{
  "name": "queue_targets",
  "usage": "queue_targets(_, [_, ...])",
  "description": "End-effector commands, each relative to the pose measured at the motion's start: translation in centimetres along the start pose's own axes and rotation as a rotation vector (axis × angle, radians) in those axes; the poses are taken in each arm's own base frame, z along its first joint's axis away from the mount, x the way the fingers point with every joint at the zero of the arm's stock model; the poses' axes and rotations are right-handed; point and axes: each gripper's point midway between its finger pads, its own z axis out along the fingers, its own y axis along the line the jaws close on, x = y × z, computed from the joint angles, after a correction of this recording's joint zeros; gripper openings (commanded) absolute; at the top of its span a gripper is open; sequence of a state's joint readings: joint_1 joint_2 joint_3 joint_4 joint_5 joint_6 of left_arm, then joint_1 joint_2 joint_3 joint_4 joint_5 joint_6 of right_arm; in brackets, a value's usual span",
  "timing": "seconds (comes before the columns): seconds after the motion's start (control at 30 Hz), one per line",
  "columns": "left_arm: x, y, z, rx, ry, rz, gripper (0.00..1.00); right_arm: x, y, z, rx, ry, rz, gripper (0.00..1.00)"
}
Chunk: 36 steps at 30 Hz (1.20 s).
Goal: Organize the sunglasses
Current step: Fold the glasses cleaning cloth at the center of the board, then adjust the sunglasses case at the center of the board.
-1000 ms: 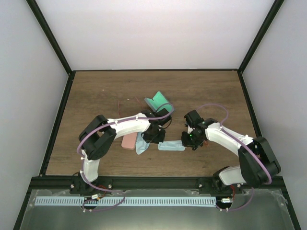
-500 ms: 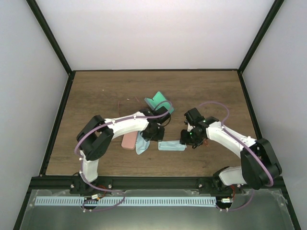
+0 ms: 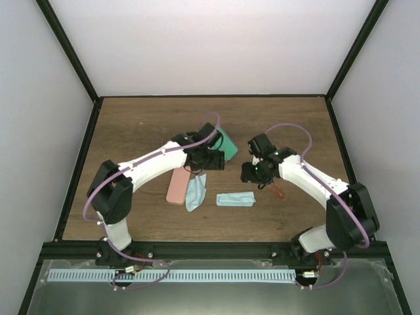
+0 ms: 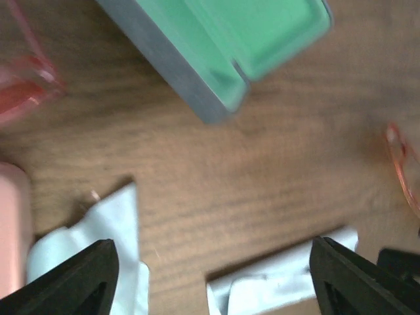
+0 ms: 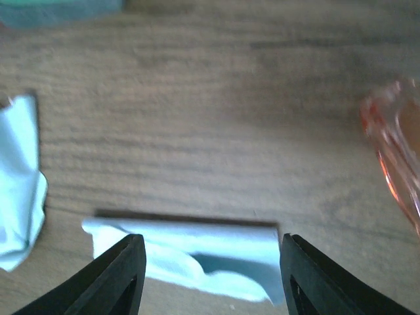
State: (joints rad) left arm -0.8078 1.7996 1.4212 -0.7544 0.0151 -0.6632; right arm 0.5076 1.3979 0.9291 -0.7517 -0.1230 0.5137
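One pair | orange sunglasses [image 5: 394,154] | right of right claw [image 5: 210,262], apart

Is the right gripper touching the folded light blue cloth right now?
Apart. The top view shows bare wood between the right gripper and the folded cloth; its jaws stand open, holding nothing.

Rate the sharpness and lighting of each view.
Top external view: sharp and evenly lit, with only faint shadows on the table beneath the arms. Left wrist view: soft all over, with the edges of the green case smeared. Right wrist view: the blurriest, with streaked wood grain and the sunglasses a hazy smudge at the right edge. No glare in any view.
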Motion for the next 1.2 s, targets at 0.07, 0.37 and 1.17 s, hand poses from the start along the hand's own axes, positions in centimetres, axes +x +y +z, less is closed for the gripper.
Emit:
queue_targets(0.07, [-7.2, 2.6, -0.5, -0.009, -0.116, -0.089, 0.88, -6.9, 3.9, 0.4, -0.113, -0.082, 0.038, 0.58])
queue_targets(0.37, [-14.1, 4.1, -2.7, -0.042, -0.205, -0.13, 0.8, -11.0, 9.5, 3.8, -0.562, 0.105, 0.425, 0.76])
queue_targets(1.17, [-14.4, 7.6, -3.6, -0.064, -0.185, -0.122, 0.8, -10.3, 10.2, 7.3, -0.676, 0.268, 0.767, 0.58])
